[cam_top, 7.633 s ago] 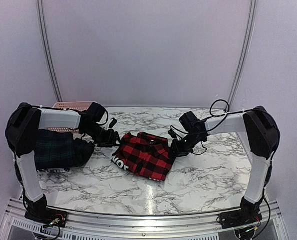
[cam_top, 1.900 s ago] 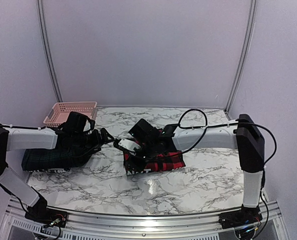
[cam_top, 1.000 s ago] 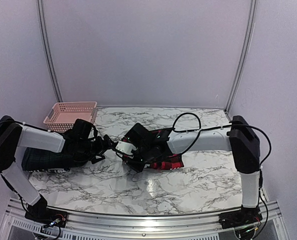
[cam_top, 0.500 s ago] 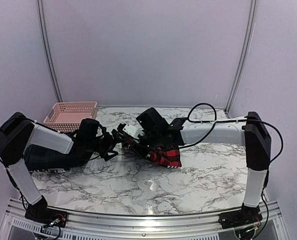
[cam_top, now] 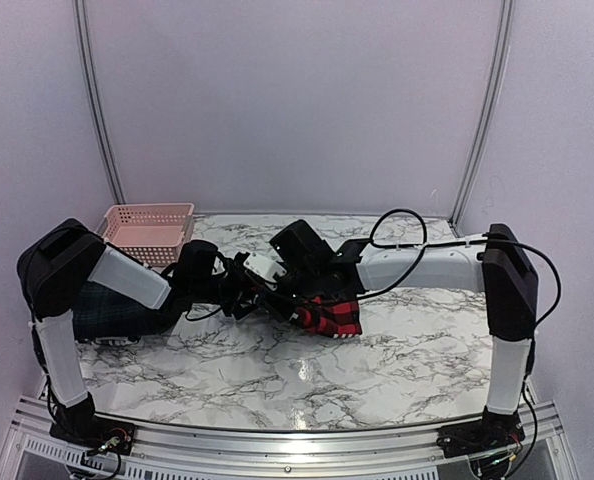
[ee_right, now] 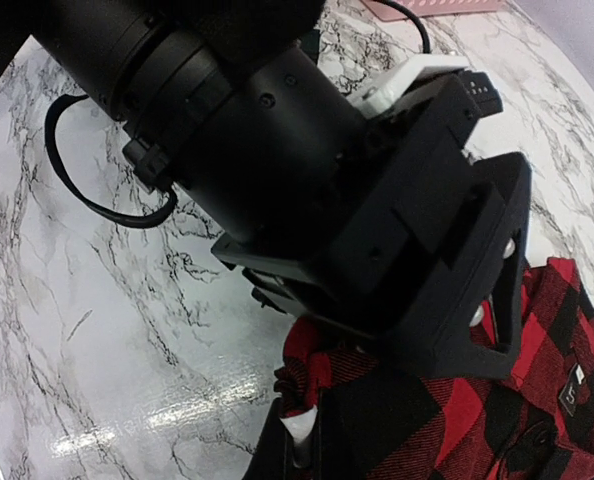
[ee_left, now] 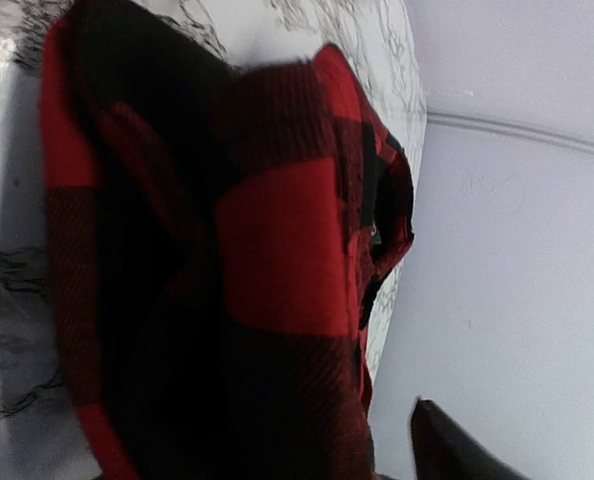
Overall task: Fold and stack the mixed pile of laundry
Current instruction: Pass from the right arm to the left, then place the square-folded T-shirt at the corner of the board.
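The red-and-black checked shirt (cam_top: 329, 312) lies bunched near the middle of the worktop (cam_top: 407, 350), and its left side rises toward the two hands. The right hand (cam_top: 280, 293) is clenched on a fold of that side; in its wrist view the red cloth gathers just at its tip. The left hand (cam_top: 245, 294) is just beside the same edge and the shirt fills its wrist view. Only one fingertip (ee_left: 445, 452) shows there, but this hand is still open and not yet grasping.

The shirt looks light, soft and limp. I judge that it will sag wherever it is not supported, and that a thin pinch may slip. It seems best to take it at two corners or along a hem, well apart and through all layers, so that it hangs flat.

The dark green plaid garment (cam_top: 112, 308) lies at the left, near the pink basket (cam_top: 147, 222).
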### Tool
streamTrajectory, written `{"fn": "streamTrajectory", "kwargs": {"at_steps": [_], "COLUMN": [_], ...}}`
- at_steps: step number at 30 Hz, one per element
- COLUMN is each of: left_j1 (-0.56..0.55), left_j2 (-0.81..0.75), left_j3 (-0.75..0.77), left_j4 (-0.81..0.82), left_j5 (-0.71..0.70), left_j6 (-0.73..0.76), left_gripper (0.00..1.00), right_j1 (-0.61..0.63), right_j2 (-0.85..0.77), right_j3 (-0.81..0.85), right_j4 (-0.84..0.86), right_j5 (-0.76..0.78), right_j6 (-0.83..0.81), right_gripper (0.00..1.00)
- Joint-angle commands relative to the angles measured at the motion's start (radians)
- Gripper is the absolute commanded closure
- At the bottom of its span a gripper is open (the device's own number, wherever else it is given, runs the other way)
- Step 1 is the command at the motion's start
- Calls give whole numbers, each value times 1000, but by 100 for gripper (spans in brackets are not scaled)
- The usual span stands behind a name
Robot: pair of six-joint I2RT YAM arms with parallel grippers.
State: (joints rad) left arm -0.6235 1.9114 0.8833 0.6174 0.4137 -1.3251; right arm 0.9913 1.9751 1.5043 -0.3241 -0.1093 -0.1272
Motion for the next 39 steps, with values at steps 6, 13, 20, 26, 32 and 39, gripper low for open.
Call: {"fn": "streamTrajectory", "kwargs": {"at_steps": [6,13,20,26,32,39], "left_j1": [4,11,11,16,32,103], "left_j2": [27,-57,-121,-195,-262,-386], "left_j3": [27,63,314,434,555,602], "left_j4": [81,-276,-921,-1194,-1446,-1581], "left_j5": [83,32,-144,-250,-391,-491], "left_j6": [-14,199,606,808,953,1015], "left_gripper": [99,100,100,100,100,100], "right_j1": [12,11,-44,-140,-193,-195], "right_j2": [-9,-102,-302,-426,-488,-510], "right_j3": [-30,-80,-213,-309,-384,-439], "right_j4": [43,29,73,97,123,143], "right_j5": [-6,16,93,80,45,18], "right_j6": [-1,43,170,248,259,261], "right_gripper": [100,57,2,1,1,1]}}
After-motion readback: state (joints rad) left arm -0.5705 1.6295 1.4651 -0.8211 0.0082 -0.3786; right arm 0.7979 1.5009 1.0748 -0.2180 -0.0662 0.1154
